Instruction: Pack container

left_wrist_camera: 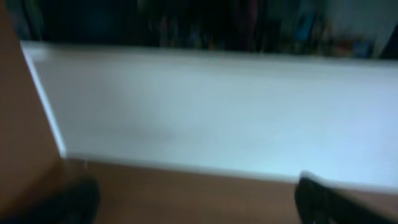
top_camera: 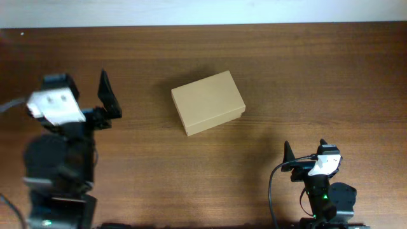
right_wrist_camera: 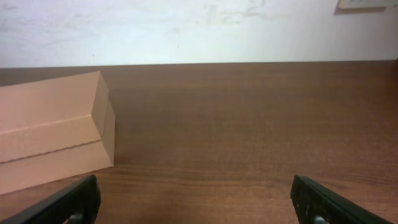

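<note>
The container (top_camera: 208, 102) is a plain tan cardboard box lying shut at the middle of the table. It also shows at the left of the right wrist view (right_wrist_camera: 50, 137). My left gripper (top_camera: 81, 86) is open and empty at the left of the table, well left of the box, pointing at the far wall. Its fingers (left_wrist_camera: 196, 205) sit wide apart in the blurred left wrist view. My right gripper (top_camera: 305, 149) is open and empty near the front edge, to the right of and nearer than the box. Its fingers (right_wrist_camera: 196, 205) are spread over bare wood.
The dark wooden table (top_camera: 318, 76) runs to a white wall (right_wrist_camera: 199, 31) at the far edge. Only the box lies on the table.
</note>
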Controlling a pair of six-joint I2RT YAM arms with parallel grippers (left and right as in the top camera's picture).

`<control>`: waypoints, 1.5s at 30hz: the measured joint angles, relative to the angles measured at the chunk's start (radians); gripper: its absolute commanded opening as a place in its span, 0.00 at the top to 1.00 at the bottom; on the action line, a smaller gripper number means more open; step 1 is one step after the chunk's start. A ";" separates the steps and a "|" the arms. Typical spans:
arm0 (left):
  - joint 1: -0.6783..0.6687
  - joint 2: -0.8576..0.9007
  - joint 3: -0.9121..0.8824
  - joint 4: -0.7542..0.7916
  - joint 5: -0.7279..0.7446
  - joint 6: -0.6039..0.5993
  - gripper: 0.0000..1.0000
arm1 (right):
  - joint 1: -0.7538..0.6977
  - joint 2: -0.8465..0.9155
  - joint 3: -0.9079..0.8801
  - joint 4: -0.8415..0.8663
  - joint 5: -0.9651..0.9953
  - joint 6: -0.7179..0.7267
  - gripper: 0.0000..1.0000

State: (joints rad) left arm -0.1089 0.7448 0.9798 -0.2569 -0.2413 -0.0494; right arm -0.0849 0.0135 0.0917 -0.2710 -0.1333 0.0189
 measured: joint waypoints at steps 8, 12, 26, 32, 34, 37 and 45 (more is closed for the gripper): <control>0.042 -0.222 -0.491 0.212 0.000 0.000 0.00 | 0.000 0.000 0.000 0.000 0.000 0.000 0.01; 0.073 -0.364 -0.612 0.216 0.000 0.000 0.00 | 0.000 0.000 0.000 0.000 0.000 0.000 0.01; 0.115 -0.655 -0.827 0.217 0.005 0.000 0.00 | 0.000 0.000 0.000 0.000 0.000 0.000 0.01; 0.117 -0.719 -0.863 0.214 0.005 0.000 0.01 | 0.000 0.000 0.000 0.000 0.000 -0.001 0.01; 0.119 -0.730 -0.883 0.209 0.005 0.000 0.00 | 0.000 0.000 0.000 0.000 0.000 0.000 0.01; 0.130 -0.730 -0.920 0.180 0.005 0.000 0.00 | 0.000 0.000 0.000 0.000 0.000 0.000 0.01; 0.143 -0.731 -0.957 0.178 0.005 0.000 0.00 | 0.000 0.000 0.000 0.000 0.000 0.000 0.01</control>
State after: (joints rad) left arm 0.0345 0.0143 0.0231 -0.0792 -0.2363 -0.0490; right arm -0.0849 0.0135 0.0914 -0.2710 -0.1333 0.0185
